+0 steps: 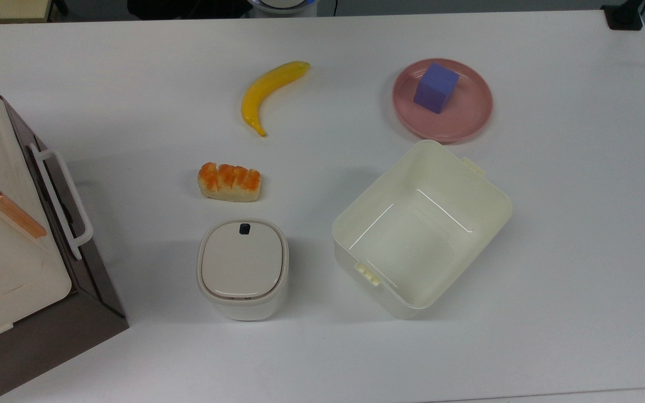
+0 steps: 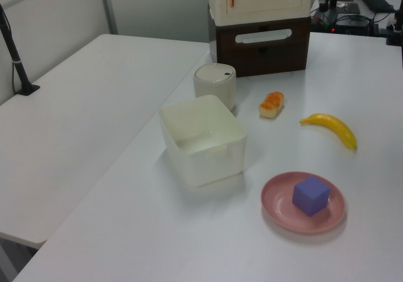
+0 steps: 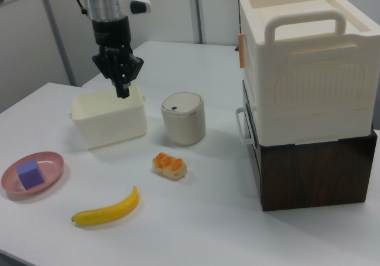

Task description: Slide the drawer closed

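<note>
The pincer (image 3: pixel 122 82), fingers nearly together and empty, hangs well apart from the dark brown drawer front with its long white bar handle (image 3: pixel 242 125), the drawer seemingly shut flush.

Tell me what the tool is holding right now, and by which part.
Nothing. In the right view the tool hangs in the air with its fingers together and nothing between them, clear of the drawer and its white handle.

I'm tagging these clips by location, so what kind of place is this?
Most likely a robotics lab or test bench: a robot arm with its gripper hangs over a plain white table laid with props, such as a banana and a purple cube on a pink plate.
</note>
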You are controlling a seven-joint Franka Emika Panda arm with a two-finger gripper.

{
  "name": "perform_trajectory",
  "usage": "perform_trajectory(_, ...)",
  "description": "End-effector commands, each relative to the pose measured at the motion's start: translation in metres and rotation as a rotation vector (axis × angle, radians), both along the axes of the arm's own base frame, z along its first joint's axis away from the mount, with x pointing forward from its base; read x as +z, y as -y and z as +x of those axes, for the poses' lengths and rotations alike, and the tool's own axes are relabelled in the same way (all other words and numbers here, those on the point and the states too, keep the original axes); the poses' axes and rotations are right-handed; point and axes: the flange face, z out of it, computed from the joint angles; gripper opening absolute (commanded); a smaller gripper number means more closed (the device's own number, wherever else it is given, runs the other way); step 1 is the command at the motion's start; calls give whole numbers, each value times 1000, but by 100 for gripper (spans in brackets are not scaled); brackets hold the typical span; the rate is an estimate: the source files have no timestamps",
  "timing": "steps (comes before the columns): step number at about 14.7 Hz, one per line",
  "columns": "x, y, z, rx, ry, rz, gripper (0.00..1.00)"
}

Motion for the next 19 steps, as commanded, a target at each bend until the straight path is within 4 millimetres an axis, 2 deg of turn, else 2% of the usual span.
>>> perform_trajectory(1,8,-1,-12,57,-21,33,97)
perform_trajectory(2,10,-4,-13,57,-26,29,100)
perform_trajectory(4,13,-6,-14,36,-17,26,100)
perform_trajectory(8,15,-6,-2,-238,68,-7,100)
perform_trajectory(11,16,-3,8,-339,129,-14,100)
perform_trajectory(14,22,9,19,-467,230,-10,100)
perform_trajectory(15,20,23,20,-502,240,-8,100)
perform_trajectory(19,17,22,20,-423,226,8,100)
